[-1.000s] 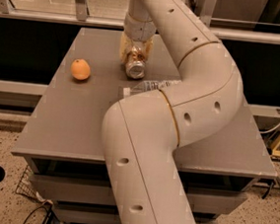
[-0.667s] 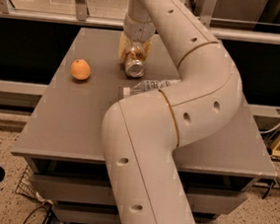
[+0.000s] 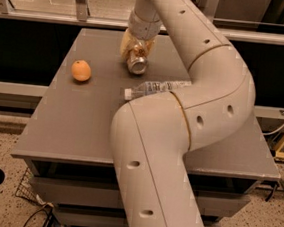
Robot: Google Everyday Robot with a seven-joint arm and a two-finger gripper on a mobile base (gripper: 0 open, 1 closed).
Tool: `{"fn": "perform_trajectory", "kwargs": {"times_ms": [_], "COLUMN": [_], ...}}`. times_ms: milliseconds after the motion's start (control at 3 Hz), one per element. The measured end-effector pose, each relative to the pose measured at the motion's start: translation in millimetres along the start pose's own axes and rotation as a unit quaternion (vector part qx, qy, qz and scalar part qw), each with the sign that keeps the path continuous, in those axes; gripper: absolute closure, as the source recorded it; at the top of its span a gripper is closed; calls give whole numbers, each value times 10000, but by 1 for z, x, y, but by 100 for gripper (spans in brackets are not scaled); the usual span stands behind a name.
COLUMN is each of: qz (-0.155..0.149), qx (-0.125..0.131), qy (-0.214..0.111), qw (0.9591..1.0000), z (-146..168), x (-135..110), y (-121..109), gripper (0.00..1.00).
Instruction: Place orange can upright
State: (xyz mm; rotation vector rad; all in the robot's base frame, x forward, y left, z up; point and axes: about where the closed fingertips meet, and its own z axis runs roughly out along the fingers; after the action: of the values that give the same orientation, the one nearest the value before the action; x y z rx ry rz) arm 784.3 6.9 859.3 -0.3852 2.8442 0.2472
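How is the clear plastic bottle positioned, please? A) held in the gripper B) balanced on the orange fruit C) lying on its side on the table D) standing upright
C: the clear plastic bottle lies flat on the table, while the gripper is farther back, closed around the orange can.

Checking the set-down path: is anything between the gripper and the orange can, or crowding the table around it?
Nothing visible. The gripper holds the orange can, tilted, over the table's far side. The orange fruit sits to the left and the water bottle lies nearer the camera, both apart from it.
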Motion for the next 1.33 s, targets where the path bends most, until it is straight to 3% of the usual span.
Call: {"fn": "perform_trajectory", "kwargs": {"times_ms": [333,667,1000,1333], "qz": [-152,-363,-942,-1468], "qx": [-157,-171,-184,-249], "qy": [-712,-1516,-2440,-2950], "qw": [9972,9876,9650,9438], "z": [-41,-95,-159,-167], "x": [-12,-16,2,35], "y": [-24,-43,-54,-70], "gripper": [100,100,100,100]}}
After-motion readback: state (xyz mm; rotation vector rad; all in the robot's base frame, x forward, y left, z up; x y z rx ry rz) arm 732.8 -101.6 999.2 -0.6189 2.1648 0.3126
